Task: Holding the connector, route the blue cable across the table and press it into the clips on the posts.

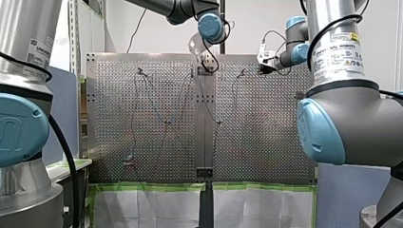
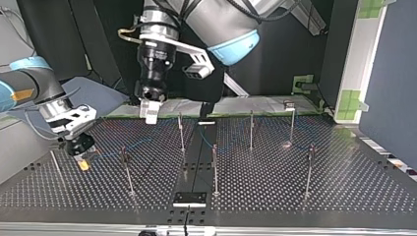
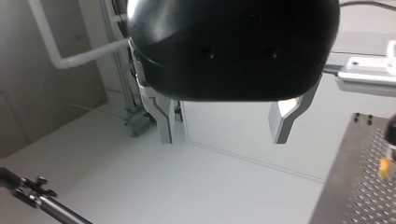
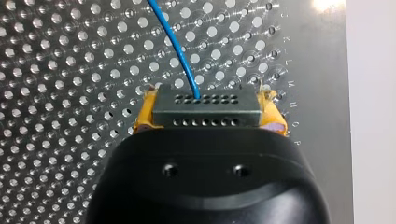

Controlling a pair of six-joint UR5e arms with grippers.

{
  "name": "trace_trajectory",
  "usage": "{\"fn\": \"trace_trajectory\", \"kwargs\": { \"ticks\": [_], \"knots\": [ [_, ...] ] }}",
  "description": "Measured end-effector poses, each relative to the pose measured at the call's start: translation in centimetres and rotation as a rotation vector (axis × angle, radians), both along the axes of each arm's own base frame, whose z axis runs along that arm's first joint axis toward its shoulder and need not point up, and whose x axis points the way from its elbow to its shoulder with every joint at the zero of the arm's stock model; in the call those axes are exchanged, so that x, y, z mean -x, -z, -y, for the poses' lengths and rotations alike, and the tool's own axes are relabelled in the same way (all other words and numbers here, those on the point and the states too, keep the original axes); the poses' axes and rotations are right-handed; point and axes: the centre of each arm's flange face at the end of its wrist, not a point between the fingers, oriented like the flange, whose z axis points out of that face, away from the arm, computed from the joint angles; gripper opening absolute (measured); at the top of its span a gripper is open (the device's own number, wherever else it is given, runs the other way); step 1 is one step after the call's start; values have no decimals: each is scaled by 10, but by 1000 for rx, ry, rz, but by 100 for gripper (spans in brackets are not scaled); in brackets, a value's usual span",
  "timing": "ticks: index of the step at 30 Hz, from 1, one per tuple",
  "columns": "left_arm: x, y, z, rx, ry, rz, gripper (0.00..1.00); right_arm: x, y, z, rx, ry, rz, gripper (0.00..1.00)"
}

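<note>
— Where is the connector?

— In the robot's right gripper (image 2: 83,162), low over the table (image 2: 344,187) at the top view's left. The right wrist view shows the yellow pads (image 4: 145,114) clamped on either end of the grey connector (image 4: 205,111). The blue cable (image 4: 180,51) leaves its face and runs ahead over the holes.

— And the other arm?

— The left gripper (image 3: 224,127) hangs raised near the table's far edge. Its metal fingers are apart with nothing between them.

— Is the cable in any clip?

— Hard to say. In the top view a thin blue line runs from the connector towards the nearest post (image 2: 127,169). The clip there is too small to tell whether the cable sits in it or only passes beside it.

— How should the step be done, then?

— As a judgement: the right arm should carry the connector past the post with the cable lightly taut. It should line the cable up over the clip's mouth, then press straight down. Slack would likely loop and snag on the neighbouring posts. Too hard a pull could bend a thin post or twist the connector in the pads. The free left gripper could push the cable home.
</note>
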Motion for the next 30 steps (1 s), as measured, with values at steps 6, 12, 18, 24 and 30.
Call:
{"fn": "trace_trajectory", "kwargs": {
  "ticks": [6,12,18,24,30],
  "knots": [
    [7,-8,-12,1,7,43,99,-2,0,-1,1,-4,0,0],
    [8,-11,-31,8,-30,73,99,-4,0,-2,1,-8,-1,0],
    [3,9,-37,-33,-37,94,99,-6,0,-3,0,-12,-1,0],
    [1,29,-43,-35,-61,89,99,-6,0,-3,0,-10,-2,0],
    [2,48,-48,-34,-89,76,99,-6,0,-3,1,-9,-2,0]
  ]
}}
